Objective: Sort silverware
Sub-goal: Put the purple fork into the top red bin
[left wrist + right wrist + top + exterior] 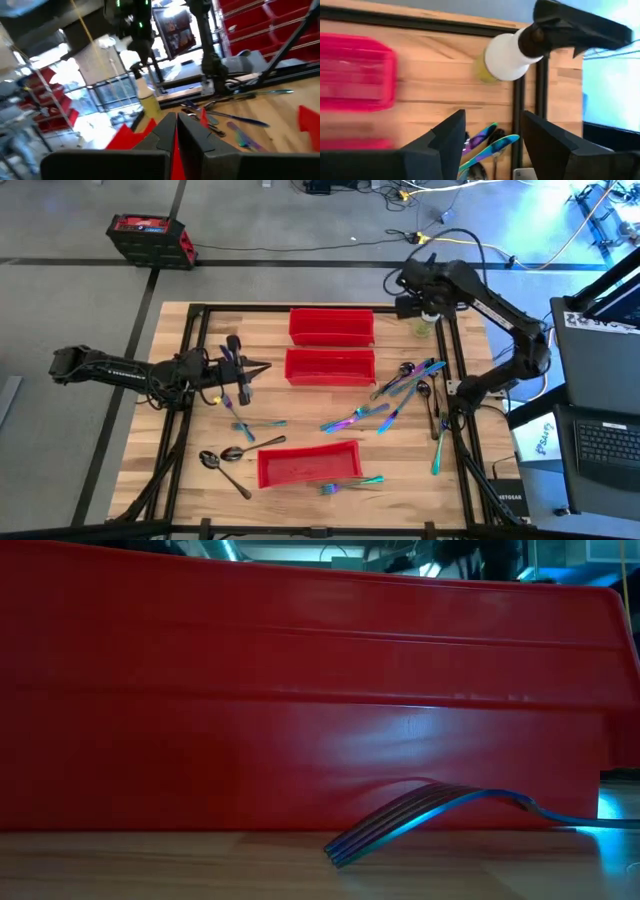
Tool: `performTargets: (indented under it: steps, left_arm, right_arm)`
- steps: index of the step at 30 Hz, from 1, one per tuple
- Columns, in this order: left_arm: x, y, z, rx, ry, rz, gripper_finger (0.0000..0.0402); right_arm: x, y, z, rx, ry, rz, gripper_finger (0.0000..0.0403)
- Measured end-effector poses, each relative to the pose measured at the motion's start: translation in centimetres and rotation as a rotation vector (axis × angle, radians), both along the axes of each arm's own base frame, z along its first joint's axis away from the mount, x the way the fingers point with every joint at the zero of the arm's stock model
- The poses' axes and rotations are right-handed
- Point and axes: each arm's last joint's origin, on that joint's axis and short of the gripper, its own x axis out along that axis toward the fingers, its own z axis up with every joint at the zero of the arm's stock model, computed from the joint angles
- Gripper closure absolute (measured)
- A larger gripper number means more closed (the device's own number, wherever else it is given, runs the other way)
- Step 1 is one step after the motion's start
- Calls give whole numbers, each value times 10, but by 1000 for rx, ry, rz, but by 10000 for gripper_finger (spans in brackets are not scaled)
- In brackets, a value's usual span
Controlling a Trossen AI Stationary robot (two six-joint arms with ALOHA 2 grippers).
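Observation:
The silverware lies scattered on the wooden table. A pile of iridescent pieces (400, 385) sits at the right. Two dark spoons (225, 455) lie at the near left, and a fork (350, 483) lies on the table against the near red bin (308, 463); the low view shows the fork (420, 815) close up. My left gripper (262, 366) is shut on nothing, level above the table's left part, pointing toward the middle bin (330, 366). My right gripper (492, 114) hangs open over the far right corner, next to the spray bottle (507, 55), and holds nothing.
A third red bin (331, 325) stands at the far middle. The clear spray bottle (424, 326) stands on the far right corner beside the black frame rail (450, 350). More silverware (240, 420) lies below my left gripper. Bare wood shows at the near right.

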Motion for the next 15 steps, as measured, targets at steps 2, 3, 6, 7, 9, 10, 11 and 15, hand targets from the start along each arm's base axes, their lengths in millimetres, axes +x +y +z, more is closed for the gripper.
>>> performTargets:
  steps: [2,3,6,7,9,10,11,15]
  left_arm:
    - [1,-1,-1,-39,0,-33,400]
    - [2,-1,-3,-52,6,-55,400]
    - [6,-5,-7,-62,37,-142,400]
    - [7,-7,-9,-51,56,-174,400]
    - [9,-10,-13,1,94,-242,400]
    - [11,-12,-15,21,108,-286,400]
    - [12,-14,-17,24,120,-326,400]
    - [18,-17,-26,-19,172,-375,400]
  right_arm:
    - [4,17,5,-4,-28,69,228]
    - [8,25,7,5,-43,110,228]
    - [20,52,9,17,-58,263,228]
    - [24,62,10,27,-60,340,228]
    - [36,80,10,52,-94,534,228]
    - [44,89,10,64,-125,629,228]
    - [52,100,9,71,-159,719,228]
    - [74,137,10,49,-234,1005,228]
